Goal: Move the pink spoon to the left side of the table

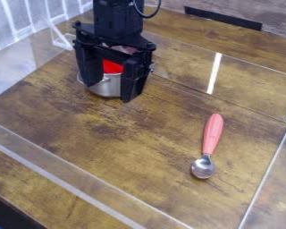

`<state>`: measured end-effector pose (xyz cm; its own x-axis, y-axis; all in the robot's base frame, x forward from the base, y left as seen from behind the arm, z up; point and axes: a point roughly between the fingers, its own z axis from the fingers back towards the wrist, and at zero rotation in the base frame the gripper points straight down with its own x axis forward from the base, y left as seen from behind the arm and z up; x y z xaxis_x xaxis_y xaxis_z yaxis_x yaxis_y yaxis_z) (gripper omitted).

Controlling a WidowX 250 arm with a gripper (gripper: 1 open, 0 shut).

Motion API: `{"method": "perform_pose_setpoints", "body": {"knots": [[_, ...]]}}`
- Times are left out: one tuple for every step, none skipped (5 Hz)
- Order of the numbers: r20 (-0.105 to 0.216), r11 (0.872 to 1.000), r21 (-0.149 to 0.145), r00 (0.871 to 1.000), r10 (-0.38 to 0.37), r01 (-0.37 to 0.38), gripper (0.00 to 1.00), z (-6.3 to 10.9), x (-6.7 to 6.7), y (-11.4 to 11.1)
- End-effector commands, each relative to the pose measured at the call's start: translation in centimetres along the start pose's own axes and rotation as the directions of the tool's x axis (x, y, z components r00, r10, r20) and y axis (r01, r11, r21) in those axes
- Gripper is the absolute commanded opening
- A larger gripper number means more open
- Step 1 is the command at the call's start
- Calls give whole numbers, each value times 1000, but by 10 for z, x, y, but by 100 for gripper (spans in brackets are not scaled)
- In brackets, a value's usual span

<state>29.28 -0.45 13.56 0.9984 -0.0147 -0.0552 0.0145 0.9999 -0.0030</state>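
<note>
The pink spoon (209,143) lies flat at the right of the table (97,125), its coral handle pointing away and its round metal bowl toward the near edge. My gripper (112,79) hangs at the back left, pointing straight down, far from the spoon. Its black fingers stand apart and open, with nothing held between them. They straddle a steel pot (105,84) with a bright red object inside, which they partly hide.
Clear acrylic panels (62,174) run along the table's near and left edges, and another panel (271,170) stands at the right edge. A white streak of glare (214,72) crosses the wood behind the spoon.
</note>
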Motion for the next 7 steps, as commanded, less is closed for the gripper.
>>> {"method": "perform_pose_setpoints", "body": {"knots": [[-31,998,-9,998,55,-56,100,-9,0,-5],[-48,990,-22,989,139,-140,100,-15,8,-21],[-19,981,-34,982,189,-190,100,-20,26,-62],[13,973,-50,974,226,-225,100,-28,48,-106],[31,947,-74,949,315,-312,100,-41,68,-126],[44,898,-86,899,436,-432,100,-51,83,-124],[57,877,-87,876,478,-473,100,-64,94,-108]]}}
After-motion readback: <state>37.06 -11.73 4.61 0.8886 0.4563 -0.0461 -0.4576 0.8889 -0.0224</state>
